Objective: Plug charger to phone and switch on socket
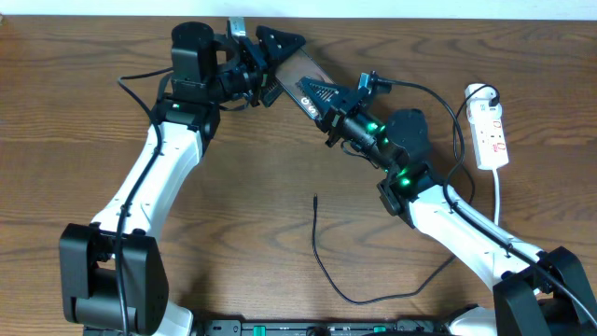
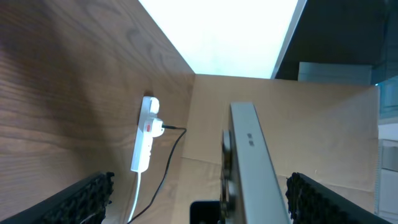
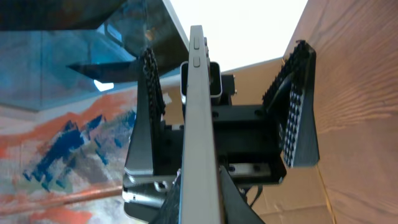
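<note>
The phone [image 1: 300,77], a brownish slab, is held off the table at the back, between my two grippers. My right gripper [image 1: 324,105] is shut on its near end; the right wrist view shows the phone edge-on [image 3: 198,124]. My left gripper [image 1: 277,49] is open around the far end, its fingers well apart on either side of the phone edge [image 2: 249,162]. The charger cable [image 1: 322,266] lies loose on the table, its tip [image 1: 315,197] apart from the phone. Its white plug [image 1: 488,94] sits in the white socket [image 1: 491,135], which also shows in the left wrist view [image 2: 143,140].
The socket's white cord [image 1: 498,201] runs toward the front beside my right arm. The robots' thicker black cables loop near the right wrist [image 1: 448,103]. A cardboard wall [image 2: 205,118] stands on each side of the table.
</note>
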`<state>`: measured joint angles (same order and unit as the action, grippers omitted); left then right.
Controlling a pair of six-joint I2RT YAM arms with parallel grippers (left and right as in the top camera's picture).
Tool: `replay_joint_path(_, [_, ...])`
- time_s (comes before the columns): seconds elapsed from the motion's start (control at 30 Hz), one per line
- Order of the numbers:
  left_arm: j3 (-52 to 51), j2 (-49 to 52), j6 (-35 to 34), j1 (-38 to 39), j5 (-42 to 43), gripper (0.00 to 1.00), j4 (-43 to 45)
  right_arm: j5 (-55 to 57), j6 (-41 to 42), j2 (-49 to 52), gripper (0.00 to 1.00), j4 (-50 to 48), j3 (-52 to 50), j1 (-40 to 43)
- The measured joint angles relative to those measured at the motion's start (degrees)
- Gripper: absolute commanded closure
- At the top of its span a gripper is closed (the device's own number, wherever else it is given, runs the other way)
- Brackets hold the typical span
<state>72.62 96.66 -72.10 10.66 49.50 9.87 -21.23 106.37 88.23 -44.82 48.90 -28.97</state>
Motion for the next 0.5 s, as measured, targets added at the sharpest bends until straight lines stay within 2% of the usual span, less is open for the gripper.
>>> replay_joint_path(0.17, [0.00,0.00,-1.40,0.13,-0.59,0.24,-0.31,0.48,2.40,0.00,0.99,0.09,0.00,-0.04])
replay_joint_path(0.27, [0.00,0.00,-1.75,0.13,-0.70,0.32,-0.42,0.57,4.04,0.00,0.99,-0.02,0.00,-0.04])
replay_joint_path(0.33, [0.00,0.00,-1.73,0.13,-0.96,0.42,-0.57,0.70,4.48,0.00,0.99,-0.04,0.00,-0.07])
replay_joint_path(0.4, [0.00,0.00,-2.05,0.13,-1.20,0.59,-0.68,1.25,4.94,0.00,0.99,-0.31,0.02,-0.22])
replay_joint_path(0.5, [-0.04,-0.02,-2.69,0.17,-1.31,0.67,-0.33,2.05,6.67,-0.04,0.99,-0.20,0.17,-0.63])
